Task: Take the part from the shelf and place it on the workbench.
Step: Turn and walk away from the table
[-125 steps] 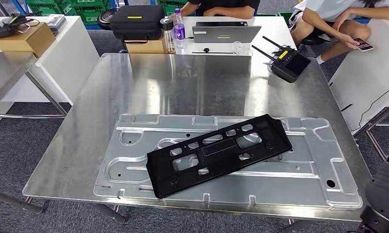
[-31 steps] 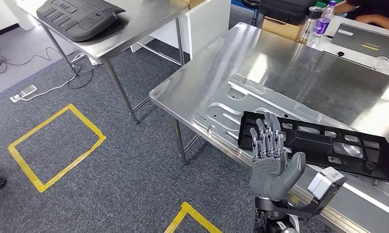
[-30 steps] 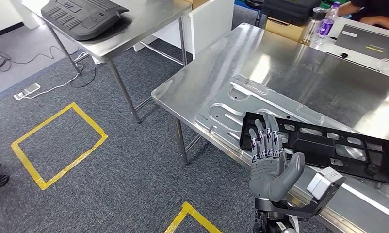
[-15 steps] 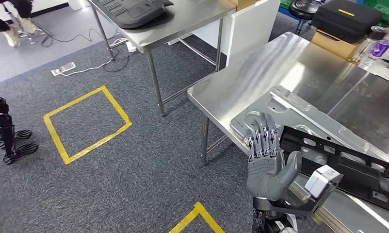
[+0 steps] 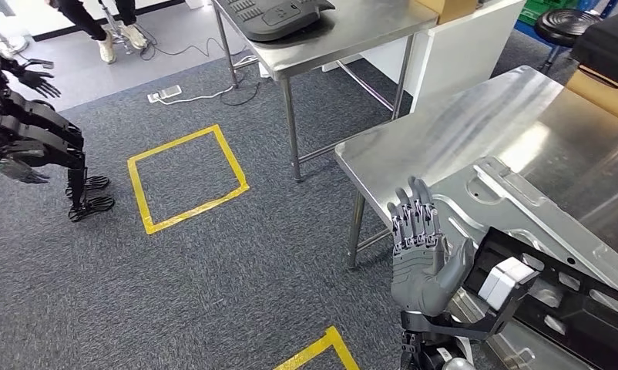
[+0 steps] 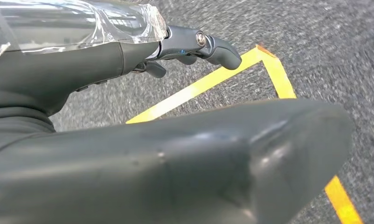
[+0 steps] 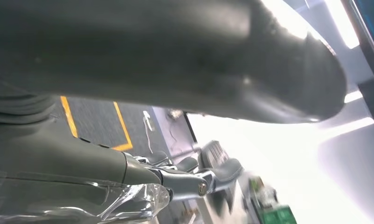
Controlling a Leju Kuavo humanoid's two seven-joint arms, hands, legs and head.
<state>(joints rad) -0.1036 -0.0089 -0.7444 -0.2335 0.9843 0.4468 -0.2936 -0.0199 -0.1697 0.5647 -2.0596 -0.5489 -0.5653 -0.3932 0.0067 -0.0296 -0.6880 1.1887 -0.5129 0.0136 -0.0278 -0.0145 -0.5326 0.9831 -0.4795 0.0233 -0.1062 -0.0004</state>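
Grey carpet floor (image 5: 236, 262), marked with a yellow tape square (image 5: 230, 156). Two steel counters entered.

Item 1, near counter (image 5: 445, 131): carries a silver stamped plate (image 5: 522, 200). Black part (image 5: 576, 304) lying flat on that plate, touching it, at the head view's lower right, cut off by the picture's edge.

Item 2, far counter (image 5: 352, 31): carries a second dark moulded part (image 5: 279, 11), untouched.

Item 3, right hand (image 5: 421, 258): raised upright beside the near counter's edge, fingers (image 5: 412, 220) extended and slightly apart, holding nothing, clear of the black part.

Item 4, left hand (image 6: 143, 154): hanging over the taped floor, fingers (image 6: 218, 46) loosely bent, apart from the thumb, holding nothing.

Status, judged: placement apparently done for the black part, already resting on the near counter with neither hand on it. Left to do, if anything: fetching the dark part from the far counter, should the task cover it. Cannot tell that from these views.
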